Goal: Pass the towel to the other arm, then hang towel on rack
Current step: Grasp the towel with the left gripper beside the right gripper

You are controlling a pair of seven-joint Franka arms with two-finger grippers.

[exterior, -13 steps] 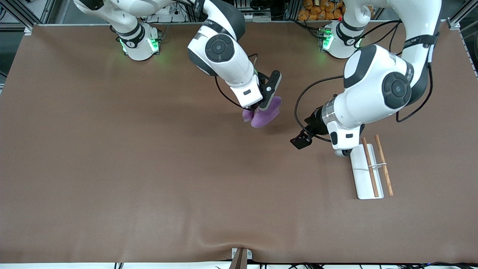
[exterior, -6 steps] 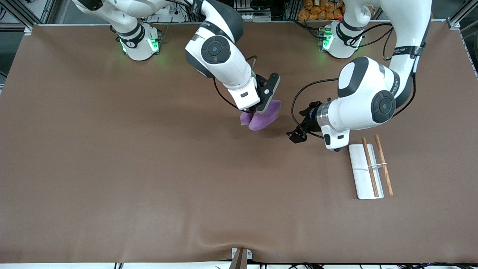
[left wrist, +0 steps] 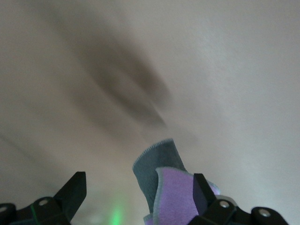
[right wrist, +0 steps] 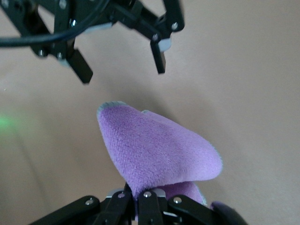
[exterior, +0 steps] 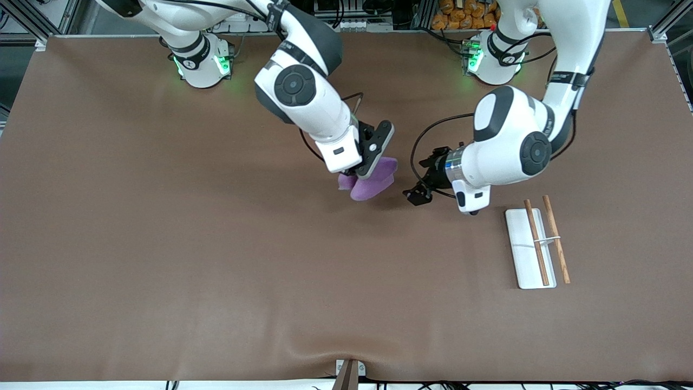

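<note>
Brown surface is lying bare around the rack. Right tool is clenching the towel; left tool, beside the towel, is gaping wide.

Purple towel hangs bunched above the table — white rack, two wooden rods, lies well apart.
</note>
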